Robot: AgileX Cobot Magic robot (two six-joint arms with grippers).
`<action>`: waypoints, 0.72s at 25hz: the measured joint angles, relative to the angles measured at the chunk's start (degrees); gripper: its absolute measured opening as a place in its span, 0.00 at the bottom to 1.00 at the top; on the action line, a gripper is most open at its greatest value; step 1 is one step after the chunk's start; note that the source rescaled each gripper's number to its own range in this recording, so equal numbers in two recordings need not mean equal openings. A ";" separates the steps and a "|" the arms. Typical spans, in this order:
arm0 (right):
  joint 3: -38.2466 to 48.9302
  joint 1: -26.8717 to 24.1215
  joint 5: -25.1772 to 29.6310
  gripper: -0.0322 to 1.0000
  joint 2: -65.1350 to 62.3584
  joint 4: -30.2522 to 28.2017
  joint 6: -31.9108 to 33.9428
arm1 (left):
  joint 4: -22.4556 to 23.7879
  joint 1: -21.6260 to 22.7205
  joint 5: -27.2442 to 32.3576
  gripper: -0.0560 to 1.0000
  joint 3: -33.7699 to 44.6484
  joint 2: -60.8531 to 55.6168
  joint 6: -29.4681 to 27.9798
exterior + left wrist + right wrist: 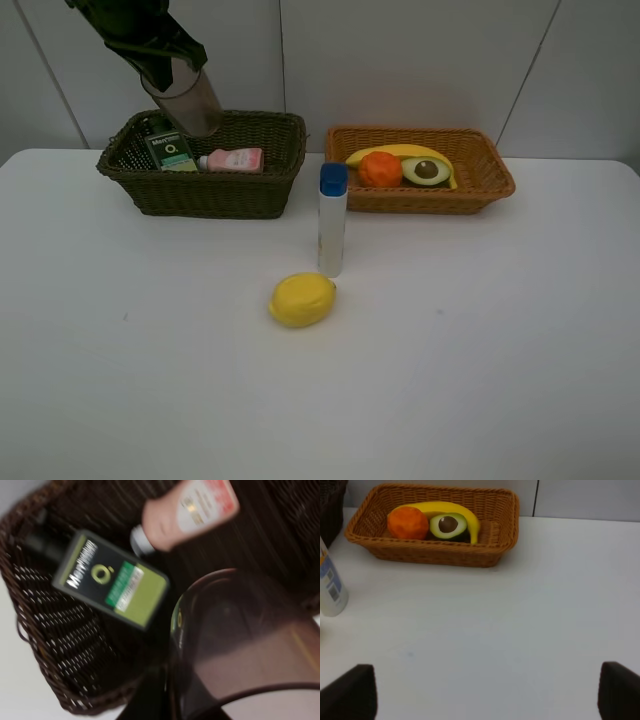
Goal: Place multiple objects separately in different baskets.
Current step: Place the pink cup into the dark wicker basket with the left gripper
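The translucent tumbler was held clamped in the left gripper, its long axis slanted, with the lower end hanging just above the rear left part of the dark basket. 2 items were seen lying directly beneath: the pump bottle and the pink bottle. The right gripper was seen spread apart and empty, well away from them.

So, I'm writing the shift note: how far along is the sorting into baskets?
Done: banana, orange and halved avocado lie in the tan basket; green pump bottle and pink bottle lie in the dark basket. In hand: the left hand holds the tumbler over the dark basket. Left: lemon and blue-capped bottle, both on the table.
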 joint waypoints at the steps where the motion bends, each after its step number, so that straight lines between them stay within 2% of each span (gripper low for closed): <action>1: 0.00 0.00 0.00 0.90 0.00 0.00 0.00 | 0.20 0.31 -1.18 0.12 0.00 0.21 0.00; 9: 0.00 0.00 0.00 0.90 0.00 0.00 0.00 | 1.90 1.51 -9.80 0.12 0.00 5.20 0.00; 18: 0.00 0.00 0.00 0.90 0.00 0.05 0.00 | 2.07 1.76 -14.31 0.12 0.00 10.30 0.00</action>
